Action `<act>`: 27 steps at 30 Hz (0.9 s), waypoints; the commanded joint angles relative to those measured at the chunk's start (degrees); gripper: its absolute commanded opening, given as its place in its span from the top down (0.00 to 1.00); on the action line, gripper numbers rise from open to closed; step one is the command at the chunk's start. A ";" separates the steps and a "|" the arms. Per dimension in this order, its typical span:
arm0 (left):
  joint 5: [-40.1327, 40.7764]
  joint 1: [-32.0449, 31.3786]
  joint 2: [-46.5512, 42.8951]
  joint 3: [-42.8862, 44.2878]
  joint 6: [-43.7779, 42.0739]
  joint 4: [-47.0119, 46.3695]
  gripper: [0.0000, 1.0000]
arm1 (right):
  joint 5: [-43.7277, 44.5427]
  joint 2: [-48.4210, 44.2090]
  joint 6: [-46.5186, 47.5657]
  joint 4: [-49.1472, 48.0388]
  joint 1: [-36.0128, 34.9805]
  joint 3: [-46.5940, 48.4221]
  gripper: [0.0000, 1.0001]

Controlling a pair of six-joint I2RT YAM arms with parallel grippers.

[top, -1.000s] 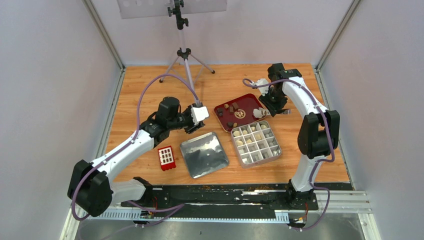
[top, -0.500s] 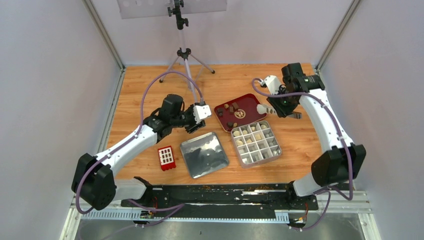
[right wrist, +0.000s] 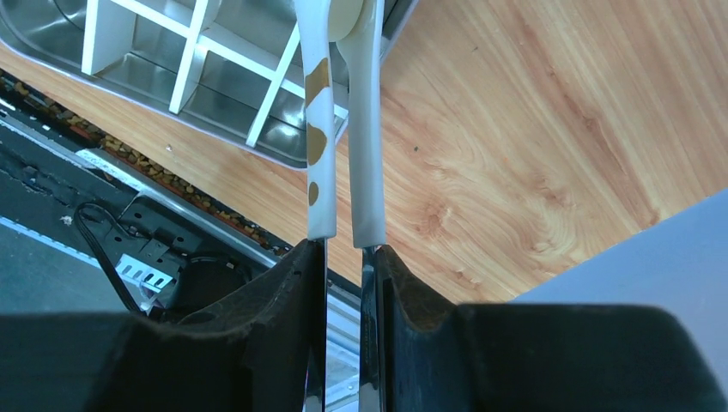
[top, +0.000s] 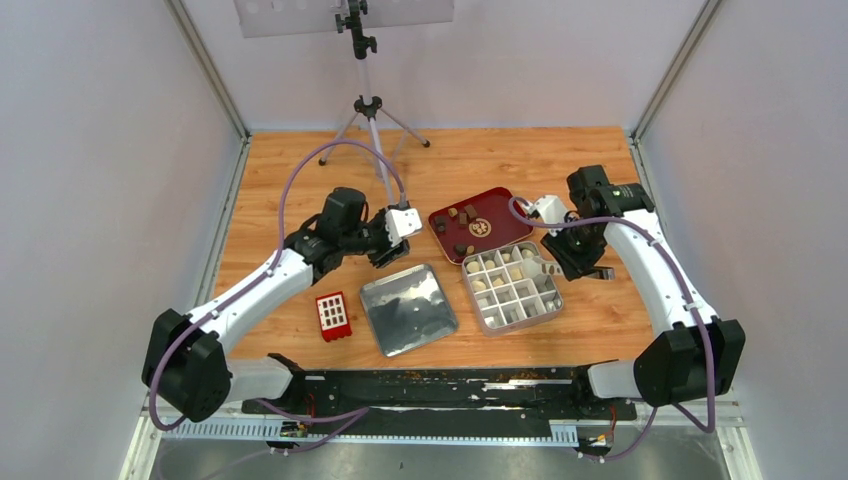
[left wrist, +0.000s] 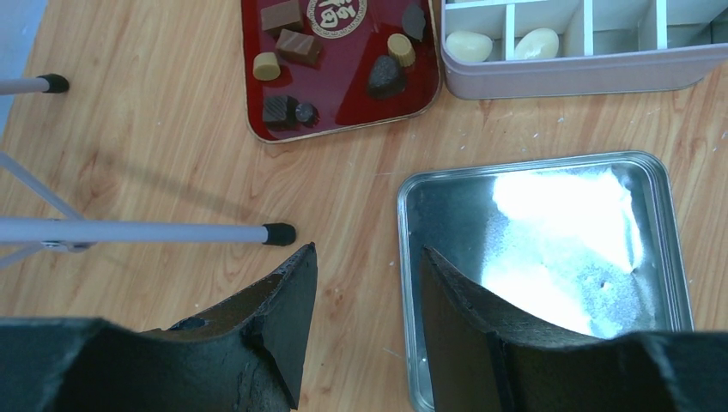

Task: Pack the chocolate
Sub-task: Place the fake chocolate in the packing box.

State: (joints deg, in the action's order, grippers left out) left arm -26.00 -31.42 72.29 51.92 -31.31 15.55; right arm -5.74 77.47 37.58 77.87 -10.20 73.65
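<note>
One cream chocolate [right wrist: 348,15], pinched by tongs [right wrist: 369,154], pointing at tin [right wrist: 39,30]

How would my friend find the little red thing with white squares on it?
Look at the wooden table and find the shiny silver tray near the front edge. Just left of it stands the small red block. Only it has a grid of white squares; the other red thing is a flat plate of chocolates.
</note>
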 commanded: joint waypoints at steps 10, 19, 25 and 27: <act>-0.54 -0.02 -4.59 -1.53 2.68 -2.06 0.44 | 1.24 0.87 -0.72 -3.62 1.09 3.02 0.70; -0.84 -0.05 -4.91 -2.04 2.82 -2.79 0.44 | 2.22 0.62 -1.33 -3.84 1.13 4.39 0.61; -0.50 -0.04 -5.11 -2.24 2.85 -3.06 0.44 | 0.27 2.28 -1.34 -3.64 1.13 8.98 0.67; -0.31 0.00 -5.43 -2.34 2.54 -2.86 0.44 | -0.77 4.08 -1.42 -3.86 1.04 11.64 0.68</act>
State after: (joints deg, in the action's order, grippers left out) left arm -25.98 -31.42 68.99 50.15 -29.71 14.26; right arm -4.69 79.42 36.95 75.88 -9.28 79.40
